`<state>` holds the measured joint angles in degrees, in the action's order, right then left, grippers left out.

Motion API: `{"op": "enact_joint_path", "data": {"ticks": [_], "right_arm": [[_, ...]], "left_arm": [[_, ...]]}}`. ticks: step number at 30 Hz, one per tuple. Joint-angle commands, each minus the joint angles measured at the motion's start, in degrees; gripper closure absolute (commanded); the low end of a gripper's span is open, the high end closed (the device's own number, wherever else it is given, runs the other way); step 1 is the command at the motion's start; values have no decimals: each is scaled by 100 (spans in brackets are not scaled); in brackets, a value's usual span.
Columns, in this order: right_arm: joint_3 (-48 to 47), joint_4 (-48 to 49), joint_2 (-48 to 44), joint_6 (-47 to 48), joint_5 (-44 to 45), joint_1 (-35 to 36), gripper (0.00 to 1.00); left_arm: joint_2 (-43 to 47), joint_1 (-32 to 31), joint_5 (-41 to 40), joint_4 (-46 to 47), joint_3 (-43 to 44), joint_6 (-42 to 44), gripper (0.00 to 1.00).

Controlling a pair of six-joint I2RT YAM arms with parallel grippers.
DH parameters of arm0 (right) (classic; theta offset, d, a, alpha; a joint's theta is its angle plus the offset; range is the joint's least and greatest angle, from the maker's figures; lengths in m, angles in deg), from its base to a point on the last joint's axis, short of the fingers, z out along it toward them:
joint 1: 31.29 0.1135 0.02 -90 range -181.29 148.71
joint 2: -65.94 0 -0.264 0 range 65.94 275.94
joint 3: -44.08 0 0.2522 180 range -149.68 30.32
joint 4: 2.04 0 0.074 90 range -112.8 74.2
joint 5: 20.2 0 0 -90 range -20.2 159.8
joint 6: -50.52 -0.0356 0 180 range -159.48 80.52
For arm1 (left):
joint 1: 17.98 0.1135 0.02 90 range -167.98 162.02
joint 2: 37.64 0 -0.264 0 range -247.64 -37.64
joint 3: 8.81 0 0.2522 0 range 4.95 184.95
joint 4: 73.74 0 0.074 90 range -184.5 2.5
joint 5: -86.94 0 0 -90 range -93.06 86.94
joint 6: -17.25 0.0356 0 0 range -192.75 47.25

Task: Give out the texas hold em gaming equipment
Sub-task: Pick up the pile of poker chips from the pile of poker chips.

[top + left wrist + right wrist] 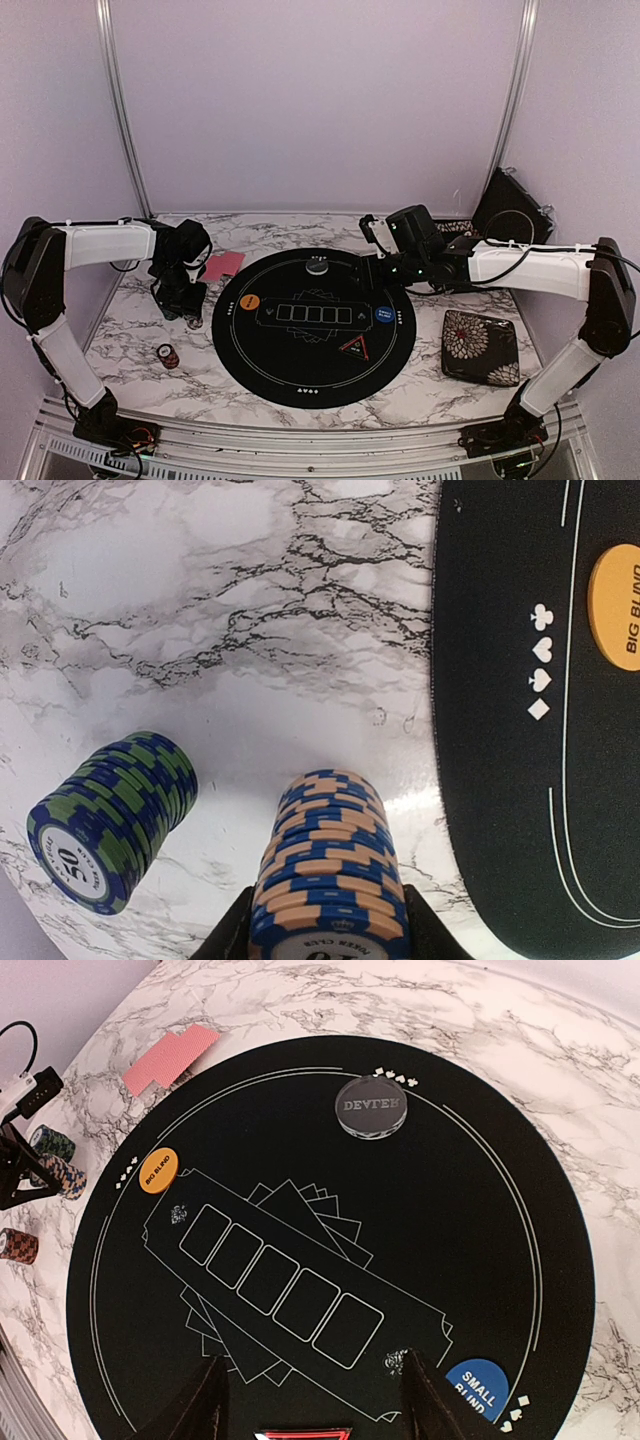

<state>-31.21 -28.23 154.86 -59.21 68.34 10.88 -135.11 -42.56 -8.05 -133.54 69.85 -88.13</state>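
My left gripper [325, 932] is shut on a blue-and-orange chip stack [330, 860] that stands on the marble just left of the mat. A green-and-blue stack [110, 820] stands apart to its left. A red stack [167, 354] sits nearer the front. Pink-backed cards [225, 264] lie behind the left gripper [185, 306]. On the mat are the orange button [250, 301], the blue button [383, 316], a clear dealer button [370, 1108] and the triangle marker [358, 348]. My right gripper [315, 1400] hovers open and empty over the mat's far right.
The round black mat [300, 375] fills the table's middle. A floral black case [480, 346] lies to its right, and a black bag [510, 205] leans in the back right corner. Marble shows around the mat.
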Motion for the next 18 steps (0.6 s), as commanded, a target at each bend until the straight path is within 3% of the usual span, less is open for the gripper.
{"op": "enact_joint_path", "data": {"ticks": [1, 18], "right_arm": [[-106, 109, -104, 4, -48, -51, 44], [-105, 100, -103, 5, -22, -54, 44]], "left_arm": [[-32, 30, -69, -244, 189, 62, 64], [-115, 30, -38, -274, 263, 70, 64]]}}
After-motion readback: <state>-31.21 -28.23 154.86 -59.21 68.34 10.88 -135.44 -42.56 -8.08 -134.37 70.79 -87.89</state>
